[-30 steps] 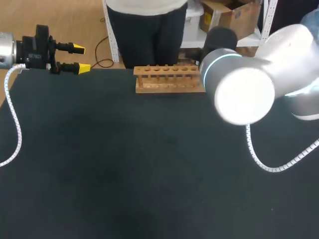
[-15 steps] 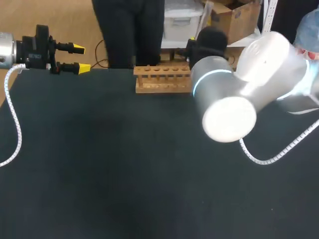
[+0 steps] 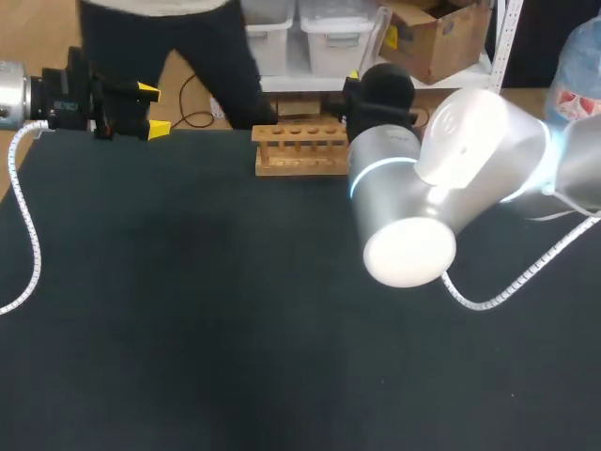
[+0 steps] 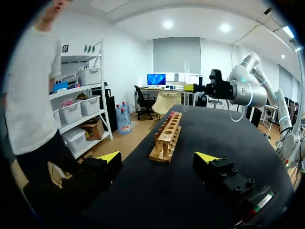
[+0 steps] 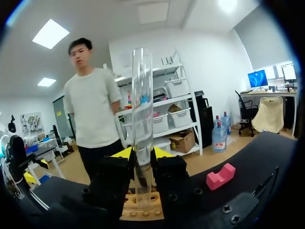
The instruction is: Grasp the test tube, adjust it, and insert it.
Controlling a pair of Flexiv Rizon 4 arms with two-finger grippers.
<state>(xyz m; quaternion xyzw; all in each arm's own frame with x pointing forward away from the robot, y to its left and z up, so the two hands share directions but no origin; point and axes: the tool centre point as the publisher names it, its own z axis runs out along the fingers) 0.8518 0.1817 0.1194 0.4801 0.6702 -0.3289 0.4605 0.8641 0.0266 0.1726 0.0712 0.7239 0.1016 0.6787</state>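
Note:
A clear glass test tube [image 5: 142, 119] stands upright between the yellow-tipped fingers of my right gripper [image 5: 142, 157], which is shut on its lower part. The wooden rack [image 5: 143, 210] with its row of holes lies just below the tube's bottom. In the head view the rack [image 3: 299, 150] sits at the table's far edge, and my right arm's wrist [image 3: 380, 89] hangs over its right end, hiding the tube's lower part. My left gripper [image 3: 150, 109] stays open at the far left corner, well clear of the rack [image 4: 167, 136]. From there the tube [image 4: 186, 76] shows faintly, held upright.
A pink block [image 5: 220, 176] lies on the dark table beside the rack. My right arm's large elbow [image 3: 406, 246] hangs over the table's middle right. A white coiled cable [image 3: 26, 235] trails along the left side.
My right arm has swung left, bringing its wrist over the rack's right end with the tube still held. The left arm has not moved.

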